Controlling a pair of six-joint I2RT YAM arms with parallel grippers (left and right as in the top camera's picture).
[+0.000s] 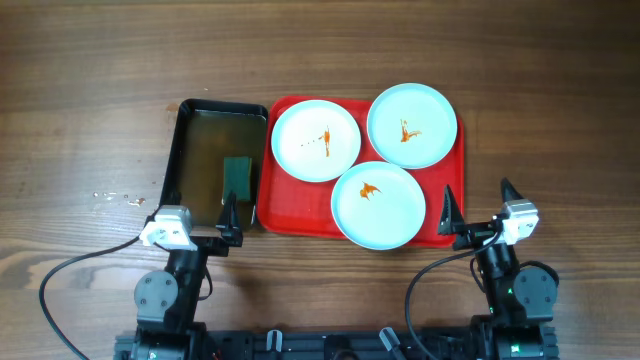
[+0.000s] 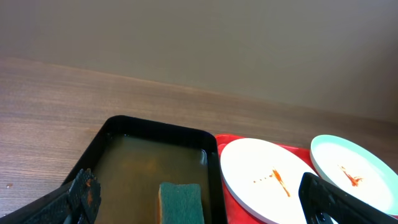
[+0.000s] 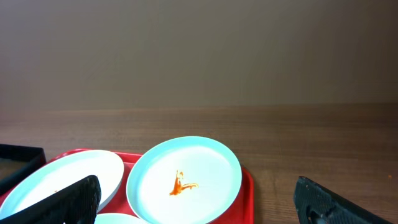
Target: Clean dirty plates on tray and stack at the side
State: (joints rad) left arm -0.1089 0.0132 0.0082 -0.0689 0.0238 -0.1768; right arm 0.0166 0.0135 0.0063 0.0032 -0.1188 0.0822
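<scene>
Wood desk [image 1: 80, 100]: all 3 plates [image 1: 316, 140] on red tray [image 1: 300, 212] w/ sauce smears [image 1: 368, 189], none wiped/stacked yet, left claw [image 2: 194, 183] & right claw [image 1: 478, 198] both spread wide, empty.

I check overhead and both wrist feeds: no text, label, brand, number or sign legible on anything in view.
</scene>
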